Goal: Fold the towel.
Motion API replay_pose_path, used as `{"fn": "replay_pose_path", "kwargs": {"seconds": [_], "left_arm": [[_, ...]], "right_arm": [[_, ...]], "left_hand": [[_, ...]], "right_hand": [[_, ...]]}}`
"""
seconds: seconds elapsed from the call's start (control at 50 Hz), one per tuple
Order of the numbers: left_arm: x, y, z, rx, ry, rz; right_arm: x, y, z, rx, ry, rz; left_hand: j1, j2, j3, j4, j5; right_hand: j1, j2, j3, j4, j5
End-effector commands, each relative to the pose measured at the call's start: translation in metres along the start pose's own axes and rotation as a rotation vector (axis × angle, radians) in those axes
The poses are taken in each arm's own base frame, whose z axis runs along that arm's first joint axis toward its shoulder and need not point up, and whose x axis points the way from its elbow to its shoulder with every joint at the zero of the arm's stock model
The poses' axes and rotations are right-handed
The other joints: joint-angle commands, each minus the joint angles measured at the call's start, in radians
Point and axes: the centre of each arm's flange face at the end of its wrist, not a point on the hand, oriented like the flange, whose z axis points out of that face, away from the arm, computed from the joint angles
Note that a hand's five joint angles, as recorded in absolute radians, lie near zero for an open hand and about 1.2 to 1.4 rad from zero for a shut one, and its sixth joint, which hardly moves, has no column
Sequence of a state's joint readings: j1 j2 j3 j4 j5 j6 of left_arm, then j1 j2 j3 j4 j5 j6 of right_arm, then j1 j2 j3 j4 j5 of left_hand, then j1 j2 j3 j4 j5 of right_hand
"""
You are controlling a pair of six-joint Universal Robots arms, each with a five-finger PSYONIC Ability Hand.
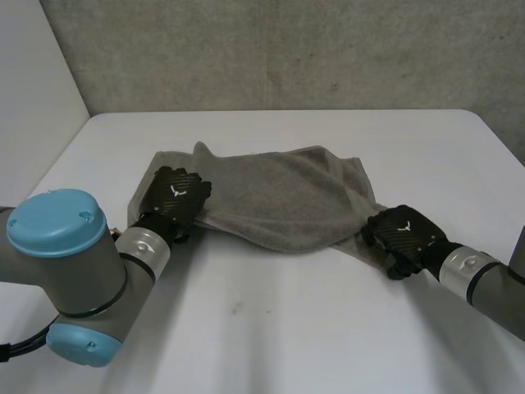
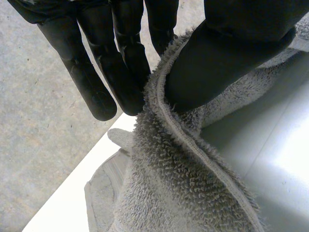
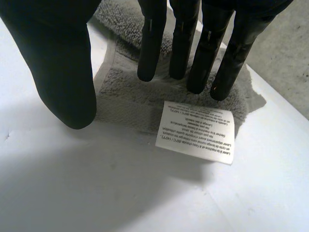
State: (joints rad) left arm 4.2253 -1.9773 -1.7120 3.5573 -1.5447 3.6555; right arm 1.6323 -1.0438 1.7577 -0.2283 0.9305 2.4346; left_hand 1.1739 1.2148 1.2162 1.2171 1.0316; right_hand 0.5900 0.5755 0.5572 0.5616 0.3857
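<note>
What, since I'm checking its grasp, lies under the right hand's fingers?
A corner of the grey towel lies on the white table under the straight fingers of the right hand, its white label just past the fingertips. The fingers cover the cloth directly beneath them.

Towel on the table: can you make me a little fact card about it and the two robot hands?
cloth: grey towel, rumpled, not neatly folded
where: lying on the white table
left side: left hand pinches the towel's hemmed edge between thumb and fingers, at the towel's left end
right side: right hand is open, fingers straight, at the towel's near right corner
extra: a white label with printed text lies at that corner, by the right fingertips
</note>
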Motion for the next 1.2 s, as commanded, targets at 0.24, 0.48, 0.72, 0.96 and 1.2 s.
{"fn": "replay_pose_path", "kwargs": {"seconds": [0.24,0.48,0.72,0.96,1.2], "left_arm": [[0.001,0.001,0.001,0.0,0.003,0.0],[0.001,0.003,0.002,-0.007,0.003,0.0],[0.0,0.003,0.002,-0.006,0.001,-0.001],[0.001,0.005,0.002,-0.012,0.004,-0.001],[0.003,0.007,0.002,-0.018,0.008,-0.001]], "right_arm": [[0.008,0.007,0.014,-0.004,0.013,0.014],[0.013,-0.006,0.026,0.031,0.029,0.032],[0.015,-0.015,0.038,0.046,0.053,0.015],[0.012,-0.007,0.043,0.033,0.042,0.028],[0.017,-0.003,0.052,0.021,0.07,0.022]], "left_hand": [[0.222,0.182,0.18,0.179,0.19],[0.222,0.182,0.18,0.179,0.19],[0.222,0.182,0.18,0.179,0.19],[0.222,0.182,0.18,0.179,0.19],[0.222,0.182,0.18,0.179,0.19]], "right_hand": [[0.117,0.132,0.15,0.146,0.147],[0.12,0.135,0.153,0.149,0.15],[0.12,0.135,0.153,0.149,0.15],[0.164,0.179,0.197,0.193,0.194],[0.413,0.428,0.446,0.442,0.443]]}}
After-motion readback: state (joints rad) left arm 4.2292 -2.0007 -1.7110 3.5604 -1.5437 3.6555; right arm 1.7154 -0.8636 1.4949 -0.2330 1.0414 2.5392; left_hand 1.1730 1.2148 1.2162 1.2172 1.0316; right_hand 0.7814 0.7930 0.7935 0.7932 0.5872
